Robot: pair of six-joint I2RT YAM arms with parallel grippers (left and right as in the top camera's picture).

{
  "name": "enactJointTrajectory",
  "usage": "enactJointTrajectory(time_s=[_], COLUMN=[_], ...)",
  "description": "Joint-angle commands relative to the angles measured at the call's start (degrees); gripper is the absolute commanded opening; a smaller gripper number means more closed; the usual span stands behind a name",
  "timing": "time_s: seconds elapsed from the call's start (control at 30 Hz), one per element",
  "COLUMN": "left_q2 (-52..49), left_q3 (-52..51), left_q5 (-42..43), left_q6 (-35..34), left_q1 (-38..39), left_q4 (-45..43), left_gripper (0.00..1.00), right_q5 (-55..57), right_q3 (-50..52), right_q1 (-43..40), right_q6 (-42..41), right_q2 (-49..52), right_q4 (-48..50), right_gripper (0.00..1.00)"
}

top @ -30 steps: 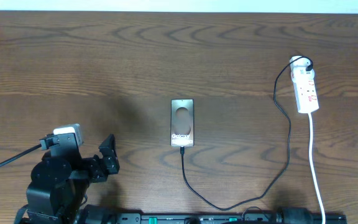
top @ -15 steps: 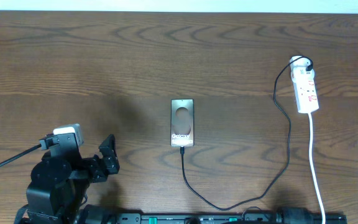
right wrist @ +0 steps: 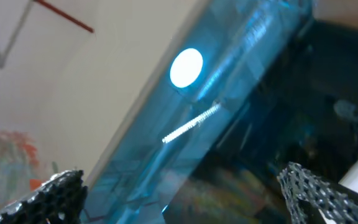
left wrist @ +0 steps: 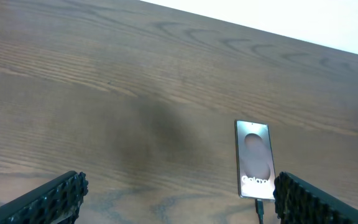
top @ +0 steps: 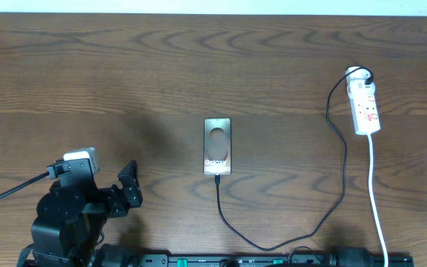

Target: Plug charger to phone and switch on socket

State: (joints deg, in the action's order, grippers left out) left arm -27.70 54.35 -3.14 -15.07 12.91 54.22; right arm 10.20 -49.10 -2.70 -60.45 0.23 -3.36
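from overhead, the flat glossy phone (top: 217, 146) lies centred on the wood table (top: 87, 74), long axis away from the robot, thin black charger (top: 344, 174) meeting its near end, white oblong socket (top: 365, 109) well right of the left gripper (top: 130, 185), jaws apart; left wrist: phone (left wrist: 254, 158) ahead-right of ribbed pads (left wrist: 55, 196); right wrist: right gripper (right wrist: 179, 177) splayed before a blurry blue panel (right wrist: 229, 93).

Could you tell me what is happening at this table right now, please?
Nothing is being handled at this moment. The left gripper hangs open over the front-left of the table, empty, well short of the phone. The right gripper is open too, aimed away from the table. The charger has its tip at the phone's near edge, apparently plugged in, and its cable runs to the socket on the right; whether the switch is on cannot be told.
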Motion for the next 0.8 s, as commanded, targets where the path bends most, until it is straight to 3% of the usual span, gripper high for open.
enactJointTrajectory(time_s=[0.0, 0.13, 0.47, 0.77], left_q2=[0.09, 0.09, 0.09, 0.09], left_q3=[0.26, 0.26, 0.26, 0.26], left_q5=[-0.11, -0.11, -0.11, -0.11], left_q6=[-0.26, -0.26, -0.26, -0.26], left_q1=[0.02, 0.02, 0.02, 0.02], left_q4=[0.20, 0.20, 0.20, 0.20], left_gripper=[0.98, 0.98, 0.98, 0.98], right_q5=[-1.75, -6.78, -3.26, 4.68], right_q3=[3.48, 6.69, 7.61, 7.65], right_q1=[0.28, 0.28, 0.28, 0.28], right_q6=[-6.78, -6.80, -8.31, -4.48], right_q2=[0.20, 0.20, 0.22, 0.22], right_q4=[-0.85, -8.61, -29.51, -37.97], right_gripper=[0.99, 0.99, 0.99, 0.99])
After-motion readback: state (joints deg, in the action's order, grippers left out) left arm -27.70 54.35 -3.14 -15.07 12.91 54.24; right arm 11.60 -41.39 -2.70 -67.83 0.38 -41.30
